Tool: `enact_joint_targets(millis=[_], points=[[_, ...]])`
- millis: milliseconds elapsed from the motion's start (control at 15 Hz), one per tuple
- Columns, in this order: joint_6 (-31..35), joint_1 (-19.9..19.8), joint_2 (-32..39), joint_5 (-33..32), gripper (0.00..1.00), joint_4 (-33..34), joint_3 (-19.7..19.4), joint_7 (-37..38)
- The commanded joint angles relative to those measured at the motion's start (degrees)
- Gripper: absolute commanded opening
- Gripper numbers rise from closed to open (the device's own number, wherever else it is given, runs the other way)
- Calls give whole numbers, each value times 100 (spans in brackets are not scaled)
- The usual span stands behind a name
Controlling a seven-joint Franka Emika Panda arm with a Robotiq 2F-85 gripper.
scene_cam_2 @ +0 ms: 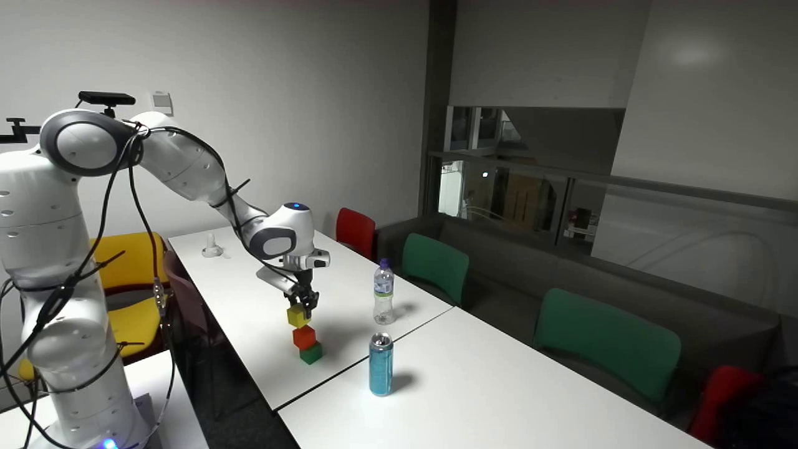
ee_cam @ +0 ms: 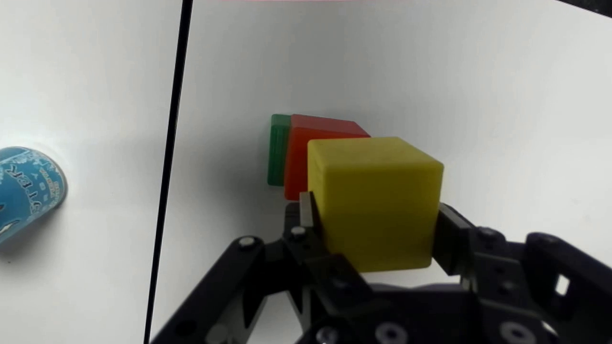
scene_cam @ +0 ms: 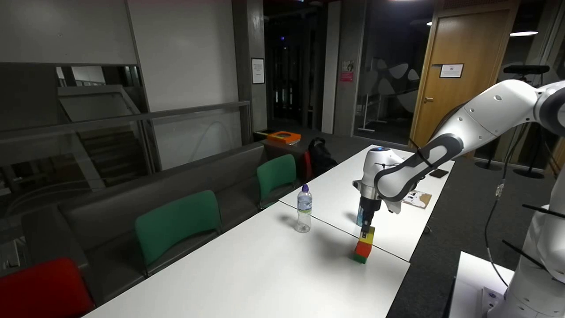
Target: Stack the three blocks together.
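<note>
My gripper (ee_cam: 375, 217) is shut on the yellow block (ee_cam: 382, 200), with one finger on each side of it. In both exterior views the yellow block (scene_cam: 367, 237) (scene_cam_2: 298, 316) is held just above the red block (scene_cam: 363, 250) (scene_cam_2: 304, 337). I cannot tell whether they touch. The red block rests on the green block (scene_cam: 360, 258) (scene_cam_2: 310, 353), which stands on the table. In the wrist view the yellow block hides much of the red block (ee_cam: 299, 160), and a strip of the green block (ee_cam: 278, 150) sticks out left of the red one.
A blue can (scene_cam_2: 381, 365) stands across the table seam from the blocks; it also shows in the wrist view (ee_cam: 28, 186). A clear bottle with a purple cap (scene_cam: 304, 210) (scene_cam_2: 383, 293) stands upright near the seam. The white table (scene_cam: 265, 265) has chairs along its far side.
</note>
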Motion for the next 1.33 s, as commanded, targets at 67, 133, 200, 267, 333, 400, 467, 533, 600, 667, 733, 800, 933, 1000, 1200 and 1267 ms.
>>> enact_joint_targets(millis=[67,133,200,267,333,400,467,533,600,667,733,800,933,1000,1200,1267], points=[[266,-13,159,167,32,-24,34,-132],[289,-19,195,161,32,-16,38,-130],[305,-25,227,165,32,-11,44,-135],[322,-32,256,170,32,-12,49,-141],[332,-37,277,170,32,-12,52,-142],[345,-40,296,169,32,-9,56,-134],[356,-43,320,164,32,-4,60,-132],[368,-47,341,170,32,0,64,-136],[384,-50,360,172,32,0,69,-135],[390,-52,379,171,32,3,73,-136],[392,-53,390,169,32,6,75,-133],[391,-53,393,167,32,8,78,-128],[391,-47,404,144,32,23,82,-109],[390,-48,409,147,32,29,83,-111],[381,-54,416,143,32,45,79,-108],[376,-55,416,123,32,52,74,-93]])
